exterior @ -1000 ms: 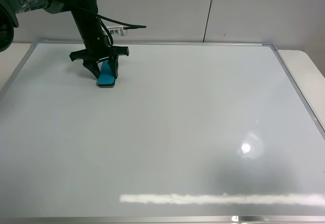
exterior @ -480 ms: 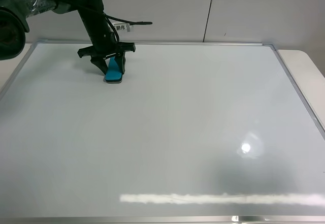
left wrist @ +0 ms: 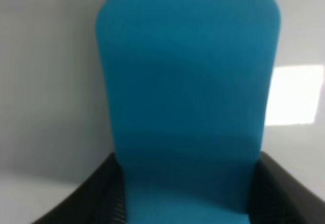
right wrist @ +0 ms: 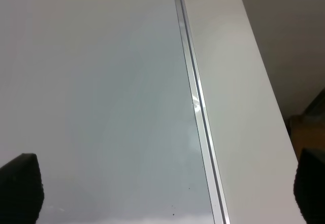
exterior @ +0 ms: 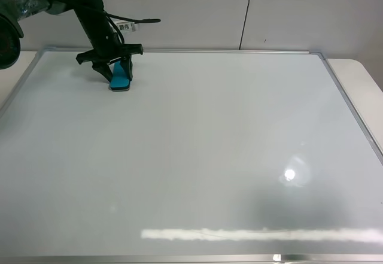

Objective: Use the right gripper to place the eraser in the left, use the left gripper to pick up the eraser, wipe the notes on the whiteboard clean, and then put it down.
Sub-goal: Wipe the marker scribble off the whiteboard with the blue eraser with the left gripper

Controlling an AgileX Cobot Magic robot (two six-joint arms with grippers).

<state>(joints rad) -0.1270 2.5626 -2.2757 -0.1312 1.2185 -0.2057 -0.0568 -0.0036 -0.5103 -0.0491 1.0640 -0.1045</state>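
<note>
The whiteboard [exterior: 209, 156] fills the table in the high view. My left gripper [exterior: 117, 72] stands near the board's far left corner, shut on the teal-blue eraser [exterior: 121, 79], whose base rests on the board. In the left wrist view the eraser [left wrist: 188, 107] fills the picture, with the black fingers [left wrist: 96, 196] on both sides of it. No red notes show anywhere on the board. My right gripper [right wrist: 165, 188] is open and empty above the board's right frame [right wrist: 195, 102]; it is out of the high view.
The white table edge [exterior: 359, 72] shows to the right of the board, also in the right wrist view [right wrist: 238, 82]. The grey panelled wall [exterior: 251, 6] stands behind. A black cable with a white tag [exterior: 127, 26] trails off the left arm.
The left gripper, with the eraser on the board, slid right and back, then left toward the far left corner. No marks show on the board in any frame.
</note>
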